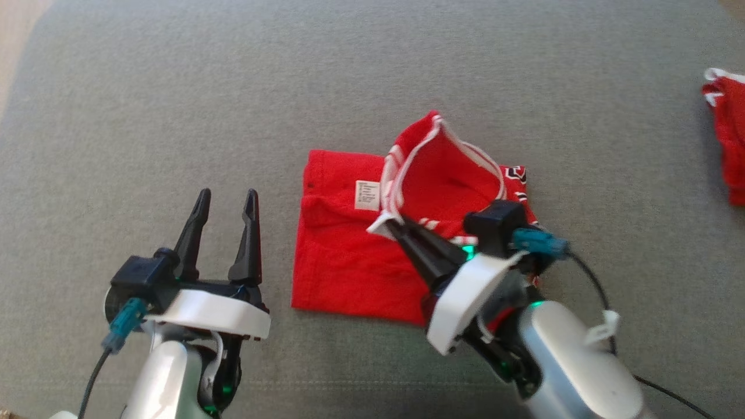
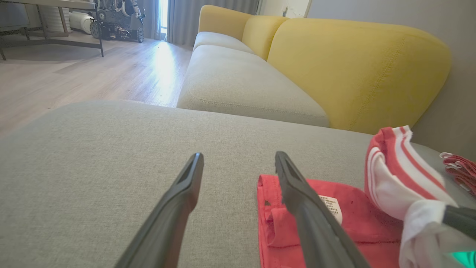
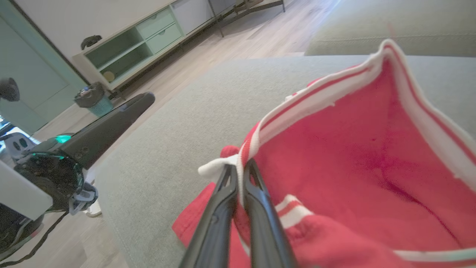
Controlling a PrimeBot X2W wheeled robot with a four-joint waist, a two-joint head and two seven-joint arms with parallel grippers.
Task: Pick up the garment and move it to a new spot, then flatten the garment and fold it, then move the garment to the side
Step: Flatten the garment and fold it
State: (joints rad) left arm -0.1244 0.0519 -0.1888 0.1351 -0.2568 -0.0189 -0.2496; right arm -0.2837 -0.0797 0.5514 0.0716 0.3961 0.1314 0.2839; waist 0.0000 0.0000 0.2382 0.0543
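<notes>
- A grey cushion [image 1: 174,116] is bearing the red garment [image 1: 337,262] at its middle.
- The right gripper [image 1: 391,224] is pinching the garment's white-striped edge, holding it raised.
- The left gripper [image 1: 228,198] is hovering, fingers spread, beside the garment's left side.

Found a red garment [image 1: 337,267] spread on a grey cushion [image 1: 174,116], white label [image 1: 367,195] facing up; saw its right part raised into an open pouch edged with white trim [image 1: 480,158]; noted the right gripper [image 1: 391,224] pinching that trim, fingers pressed together; noted the left gripper [image 1: 227,195] just left of the garment, fingers apart; spotted another red cloth [image 1: 727,139] at the far right, well apart.
</notes>
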